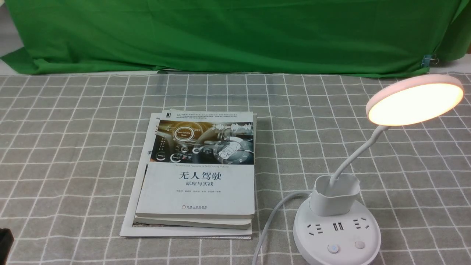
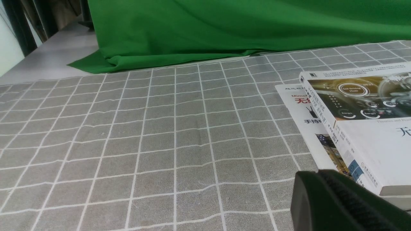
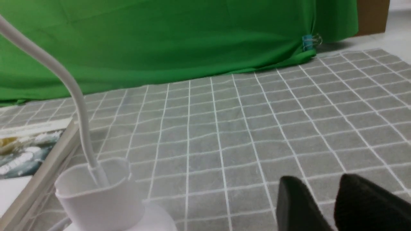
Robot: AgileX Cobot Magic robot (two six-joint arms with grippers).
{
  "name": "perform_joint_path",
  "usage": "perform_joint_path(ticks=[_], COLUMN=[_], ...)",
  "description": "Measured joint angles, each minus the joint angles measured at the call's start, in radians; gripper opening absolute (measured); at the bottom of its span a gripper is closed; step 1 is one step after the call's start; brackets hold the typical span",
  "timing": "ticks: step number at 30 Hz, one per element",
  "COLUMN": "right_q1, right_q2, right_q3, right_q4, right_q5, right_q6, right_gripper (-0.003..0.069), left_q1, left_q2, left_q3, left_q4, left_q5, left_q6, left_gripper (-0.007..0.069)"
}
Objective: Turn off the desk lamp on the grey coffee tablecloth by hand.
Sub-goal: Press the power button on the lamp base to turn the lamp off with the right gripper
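The white desk lamp stands at the front right of the grey coffee tablecloth point(image 1: 73, 147). Its round disc head point(image 1: 415, 103) glows warm. Its thin neck rises from a small cup holder point(image 1: 335, 195) on the round base point(image 1: 336, 228), which has sockets and two buttons point(image 1: 333, 248). In the right wrist view the cup holder point(image 3: 96, 195) and neck point(image 3: 75, 96) are close by, and my right gripper point(image 3: 321, 183) is open and empty, low over the cloth, apart from the lamp. My left gripper point(image 2: 318, 173) is shut and empty beside the books.
A stack of books point(image 1: 198, 176) lies mid-table, left of the lamp. The lamp's white cord point(image 1: 268, 224) runs off the front edge. The green backdrop cloth point(image 1: 220, 33) hangs behind, with a clip point(image 1: 428, 60) at its right end. A black part of my left arm point(image 1: 4, 244) shows at the front left.
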Motion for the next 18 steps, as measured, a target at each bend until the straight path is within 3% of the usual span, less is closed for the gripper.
perform_joint_path(ticks=[13,18], right_q1=[0.0,0.0], right_q2=[0.0,0.0], right_q3=[0.0,0.0], right_q4=[0.0,0.002], right_q5=[-0.312,-0.337], right_q6=[0.031,-0.058], right_gripper=[0.0242,0.0242], left_q1=[0.0,0.0], left_q2=[0.0,0.0], left_q3=[0.0,0.0], left_q4=[0.0,0.0], left_q5=[0.0,0.0], left_q6=[0.0,0.0], left_gripper=[0.0001,0.0001])
